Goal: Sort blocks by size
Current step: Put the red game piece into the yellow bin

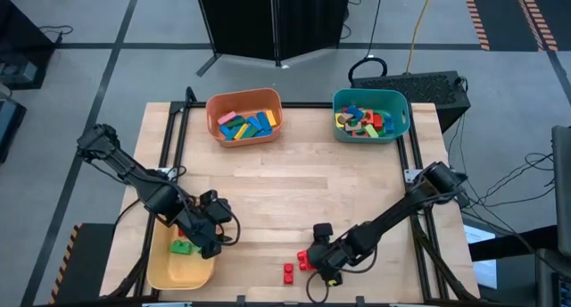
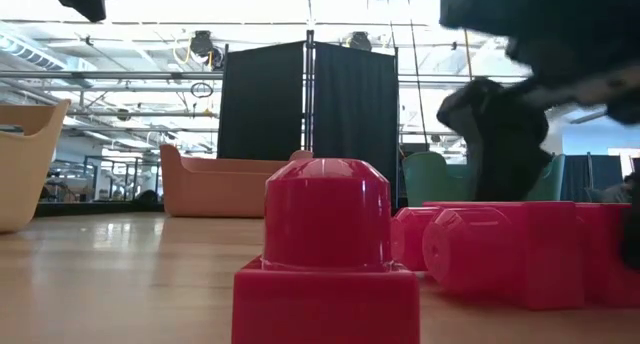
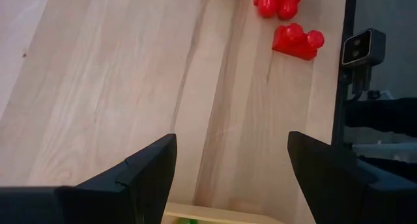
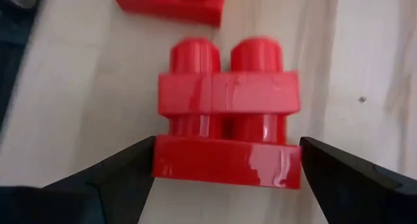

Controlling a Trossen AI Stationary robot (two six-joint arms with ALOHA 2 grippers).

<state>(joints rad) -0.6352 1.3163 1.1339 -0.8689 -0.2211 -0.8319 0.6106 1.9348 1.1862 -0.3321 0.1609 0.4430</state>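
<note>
Two red studded blocks, one stacked on the other [image 4: 228,100], lie near the table's front edge [image 1: 305,258]. My right gripper [image 4: 228,168] is open and low over them, a finger at each short end of the lower block. A single red block [image 1: 290,272] lies just in front, closest in the low view [image 2: 325,254]. My left gripper [image 1: 212,240] hangs open and holding nothing by the right rim of the yellow bin [image 1: 156,271], which has a green block [image 1: 183,247] in it. My right gripper comes down slanting from the table's right, and its fingertips [image 4: 140,162] stand right against the two short ends of the lower block [image 4: 195,160]. I cannot tell whether they touch it. The stacked blocks lie on the table.
An orange bin [image 1: 214,106] with several long flat blocks and a teal bin [image 1: 339,100] with several small blocks stand at the far edge. Bare wood lies between them and the arms. A black frame runs along the table's sides [image 1: 412,155].
</note>
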